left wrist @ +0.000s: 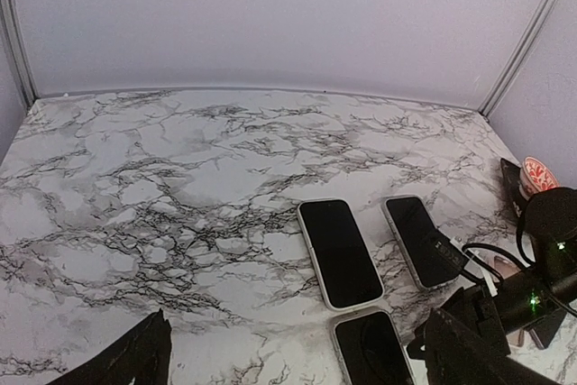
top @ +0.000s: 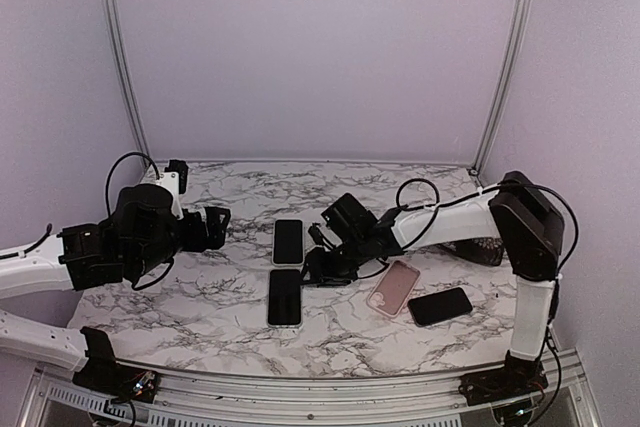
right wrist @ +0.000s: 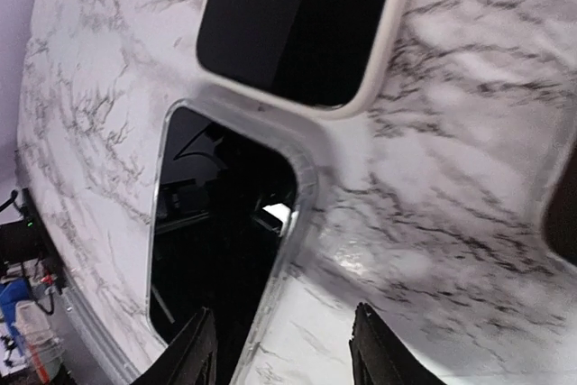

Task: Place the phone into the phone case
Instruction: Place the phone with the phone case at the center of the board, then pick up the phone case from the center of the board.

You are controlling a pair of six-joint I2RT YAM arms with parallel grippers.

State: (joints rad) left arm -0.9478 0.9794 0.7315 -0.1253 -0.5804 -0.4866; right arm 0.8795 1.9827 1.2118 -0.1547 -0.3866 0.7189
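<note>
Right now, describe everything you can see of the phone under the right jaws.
The cased phone lies flat, screen up, on the marble table, lengthwise away from the arms. Its dark glossy screen is off and mirrors the rig. A clear, shiny rim with rounded corners frames it. Its far end meets or nearly meets the white-rimmed phone. The right gripper sits over one long edge, jaws apart and straddling it; contact is unclear.

Marbled tabletop [top: 200, 297], lilac back wall [top: 320, 47] (metal posts [top: 120, 47] at its corners)
</note>
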